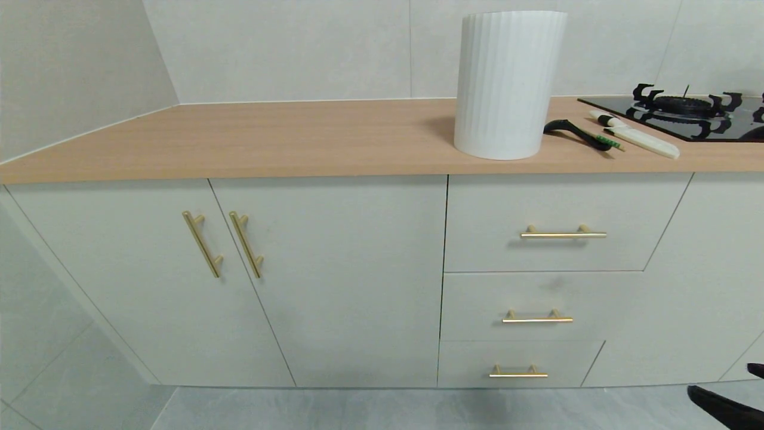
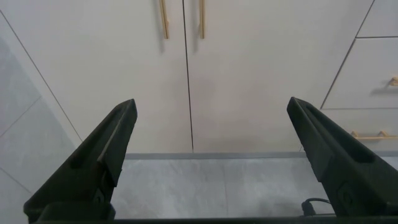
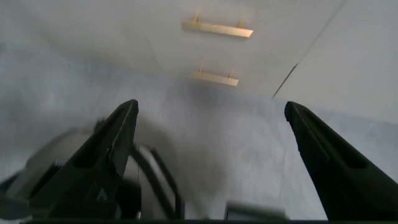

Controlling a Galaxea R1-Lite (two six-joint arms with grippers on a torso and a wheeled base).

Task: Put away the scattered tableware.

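utensils (image 1: pixel 641 140) lay beside ribbed holder (image 1: pixel 507 83) (likely their store); left gripper (image 2: pixel 211 106) and right gripper (image 3: pixel 210 107) hung low, jaws spread, empty.

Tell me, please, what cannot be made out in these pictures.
- Holder inside: head view, hidden by its own wall.
- Utensils: head view, too small and overlapping to name each kind.
- Stove: head view, cut off by the right edge.
- Drawers and cupboard contents: head view, shut fronts hide them.
- Dark shapes below the right gripper: right wrist view, blurred.
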